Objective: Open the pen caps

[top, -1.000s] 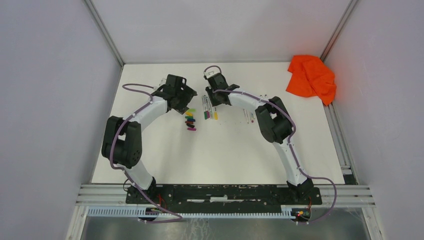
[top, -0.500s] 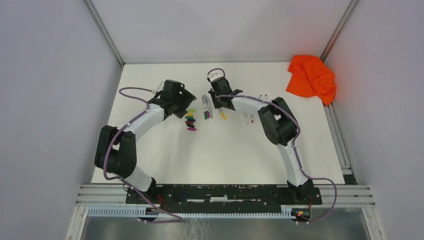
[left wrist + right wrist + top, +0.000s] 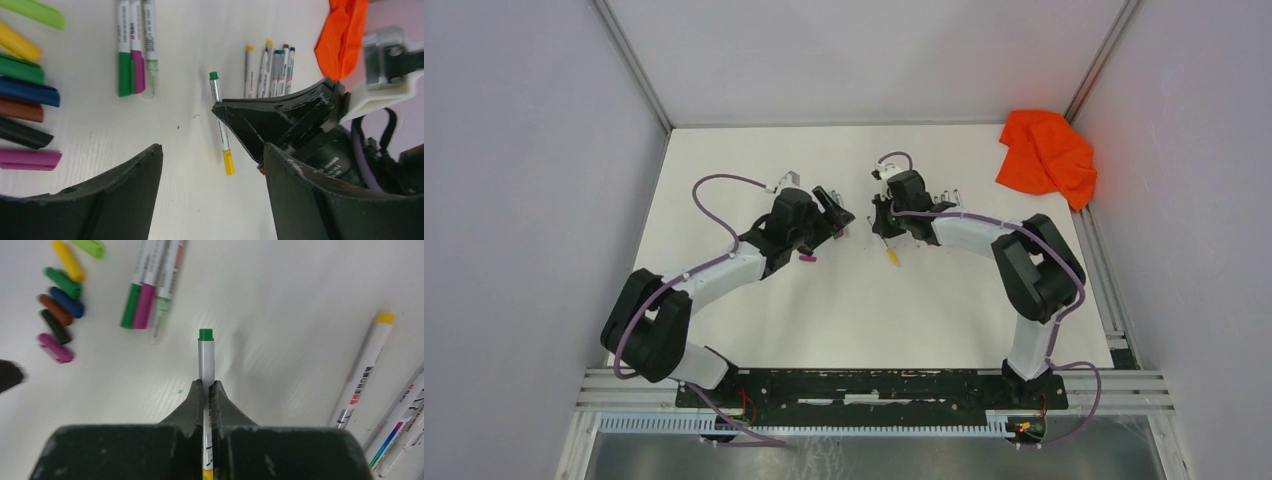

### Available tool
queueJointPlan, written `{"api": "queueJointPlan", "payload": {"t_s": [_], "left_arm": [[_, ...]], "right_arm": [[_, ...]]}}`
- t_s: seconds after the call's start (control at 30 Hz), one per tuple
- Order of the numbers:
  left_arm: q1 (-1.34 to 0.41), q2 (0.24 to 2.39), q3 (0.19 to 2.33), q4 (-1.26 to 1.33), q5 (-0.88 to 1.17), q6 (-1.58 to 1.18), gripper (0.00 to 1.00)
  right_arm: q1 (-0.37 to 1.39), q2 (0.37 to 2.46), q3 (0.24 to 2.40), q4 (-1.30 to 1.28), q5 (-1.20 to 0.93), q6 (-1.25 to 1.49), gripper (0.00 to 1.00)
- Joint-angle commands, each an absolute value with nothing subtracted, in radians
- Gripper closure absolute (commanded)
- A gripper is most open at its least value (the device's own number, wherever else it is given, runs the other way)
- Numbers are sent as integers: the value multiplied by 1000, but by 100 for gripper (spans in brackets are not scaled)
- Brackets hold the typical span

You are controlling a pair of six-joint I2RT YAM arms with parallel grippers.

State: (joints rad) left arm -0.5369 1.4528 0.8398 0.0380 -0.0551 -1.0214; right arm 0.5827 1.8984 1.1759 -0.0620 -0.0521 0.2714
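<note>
**A:** Top view: how far along is it?

**B:** Partway, I judge. A magenta cap [image 3: 805, 257] shows beside the left arm. Just beyond it, toward the right arm, the right gripper [image 3: 883, 228] clamps a pen [image 3: 890, 252]. Its yellow end points toward the bases and its long axis runs near-to-far.

**A:** Left wrist view?

**B:** Seven loose caps [image 3: 27, 91] lie in a row, so seven opened. Beside the row, three pens [image 3: 132, 45] look still capped. The left gripper [image 3: 212, 150] gapes wide, empty, facing the held pen's yellow end.

**A:** Right wrist view?

**B:** Jaws closed on the barrel. The green end points straight ahead, with the caps well apart to one side.
</note>
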Motion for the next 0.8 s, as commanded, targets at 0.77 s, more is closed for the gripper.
{"api": "queueJointPlan", "payload": {"t_s": [0.77], "left_arm": [[-645,1638,672,840,295,-947,38]], "right_arm": [[466,1666,859,685,-482,761,100]]}}
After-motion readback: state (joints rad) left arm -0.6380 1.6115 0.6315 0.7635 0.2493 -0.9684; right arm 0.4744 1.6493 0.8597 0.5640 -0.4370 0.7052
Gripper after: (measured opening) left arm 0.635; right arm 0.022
